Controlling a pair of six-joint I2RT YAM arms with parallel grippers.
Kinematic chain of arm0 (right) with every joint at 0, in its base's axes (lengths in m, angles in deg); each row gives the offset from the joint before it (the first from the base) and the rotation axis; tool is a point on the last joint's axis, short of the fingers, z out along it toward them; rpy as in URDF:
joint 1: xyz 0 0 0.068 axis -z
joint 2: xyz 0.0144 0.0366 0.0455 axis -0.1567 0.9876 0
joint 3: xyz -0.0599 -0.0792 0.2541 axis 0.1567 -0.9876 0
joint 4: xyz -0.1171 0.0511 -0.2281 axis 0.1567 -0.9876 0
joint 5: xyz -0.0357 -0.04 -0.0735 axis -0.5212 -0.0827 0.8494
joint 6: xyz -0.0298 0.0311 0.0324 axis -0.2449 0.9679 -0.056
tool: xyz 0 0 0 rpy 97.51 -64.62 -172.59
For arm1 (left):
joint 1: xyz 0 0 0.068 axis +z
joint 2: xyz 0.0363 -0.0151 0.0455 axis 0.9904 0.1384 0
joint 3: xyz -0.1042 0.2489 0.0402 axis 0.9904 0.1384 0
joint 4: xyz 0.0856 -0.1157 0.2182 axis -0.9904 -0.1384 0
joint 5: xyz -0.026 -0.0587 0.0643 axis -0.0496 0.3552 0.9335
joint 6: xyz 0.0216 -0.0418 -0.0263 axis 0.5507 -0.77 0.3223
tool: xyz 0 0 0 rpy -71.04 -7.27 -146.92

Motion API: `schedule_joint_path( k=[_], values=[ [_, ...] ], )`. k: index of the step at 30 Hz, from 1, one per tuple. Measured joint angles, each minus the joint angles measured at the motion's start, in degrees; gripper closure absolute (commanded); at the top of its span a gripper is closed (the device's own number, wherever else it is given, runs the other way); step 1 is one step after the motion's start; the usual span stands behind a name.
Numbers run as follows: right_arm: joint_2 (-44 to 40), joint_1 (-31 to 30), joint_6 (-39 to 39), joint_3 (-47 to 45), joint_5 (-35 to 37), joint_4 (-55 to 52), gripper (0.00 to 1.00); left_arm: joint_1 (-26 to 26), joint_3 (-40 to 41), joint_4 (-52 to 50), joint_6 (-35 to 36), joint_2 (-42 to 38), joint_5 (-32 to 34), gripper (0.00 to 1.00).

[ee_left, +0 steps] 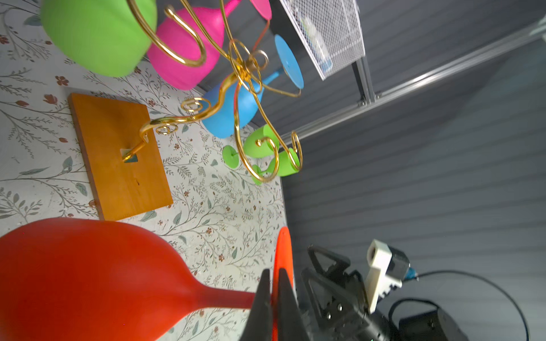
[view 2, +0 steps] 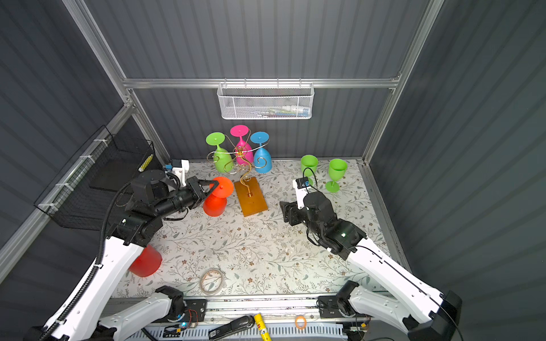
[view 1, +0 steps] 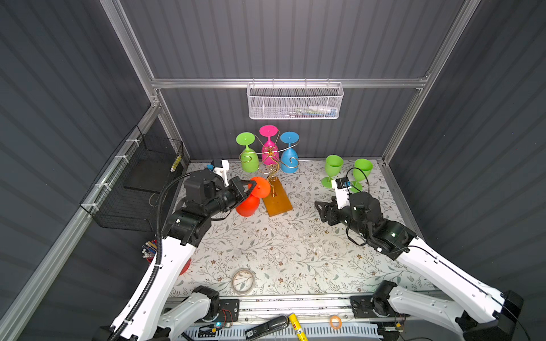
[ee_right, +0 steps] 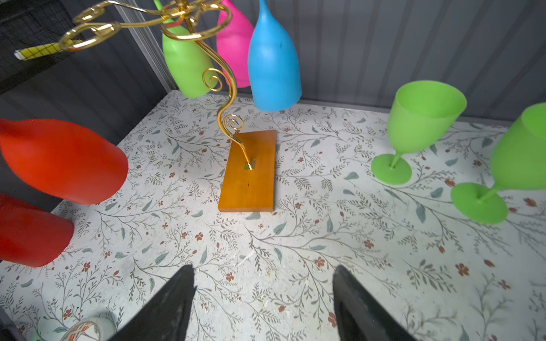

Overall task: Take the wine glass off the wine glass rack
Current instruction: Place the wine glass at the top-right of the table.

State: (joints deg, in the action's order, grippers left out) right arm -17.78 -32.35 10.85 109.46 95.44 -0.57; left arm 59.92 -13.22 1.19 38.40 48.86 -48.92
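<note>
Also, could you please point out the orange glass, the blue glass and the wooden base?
orange glass [view 1: 248, 207], in a top view, on its bowl.
blue glass [view 1: 286, 166], in a top view, on its bowl.
wooden base [view 1: 279, 203], in a top view, on its bare front part.

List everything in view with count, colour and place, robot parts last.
rack: one, gold wire on a brown wooden base, back middle of the table.
hanging glasses: three, green, pink, blue, upside down on the rack.
orange glass: one, off the rack, left of its base.
red glass: one, table's left edge, partly hidden.
standing glasses: two, green, upright, back right.
tape roll: one, clear, table front.
mesh basket: one, white, back rail.
wire basket: one, black, left wall.
marker: one, yellow, front rail.
rubber band: one, orange, front rail.
left arm: black and white, jaws shut on the orange glass's foot.
right arm: black and white, jaws open, empty.
</note>
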Motion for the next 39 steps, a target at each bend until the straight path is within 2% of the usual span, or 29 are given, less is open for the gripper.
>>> schedule_joint_path(
  k=[2,7,14,19,24,29,39],
  values=[
    [0.0,0.6,1.4,0.4,0.4,-2.5,0.25,-2.0,1.6,0.3,3.2,-0.1,-2.5,1.0],
    [-0.6,5.6,5.5,0.7,-0.5,-7.6,0.27,-11.5,3.5,0.0,12.3,1.4,-5.2,1.0],
    [-5.2,15.3,11.2,0.1,-6.2,-10.8,0.26,-23.7,3.3,0.0,24.6,5.0,-4.7,1.0],
    [-6.4,21.3,14.5,0.0,-10.1,-12.8,0.26,-32.0,0.2,-0.2,32.9,11.1,-1.3,1.0],
    [-7.0,27.1,17.3,0.1,-13.8,-14.7,0.26,-42.7,-6.3,-0.9,43.5,17.2,7.6,1.0],
    [-7.6,32.0,19.6,0.7,-16.2,-17.2,0.26,-51.0,-12.5,-0.7,54.2,23.5,18.8,1.0],
    [-8.0,44.4,20.5,6.5,-22.6,-21.9,0.26,-57.7,-14.6,4.8,74.9,33.0,39.3,1.0]
  ],
)
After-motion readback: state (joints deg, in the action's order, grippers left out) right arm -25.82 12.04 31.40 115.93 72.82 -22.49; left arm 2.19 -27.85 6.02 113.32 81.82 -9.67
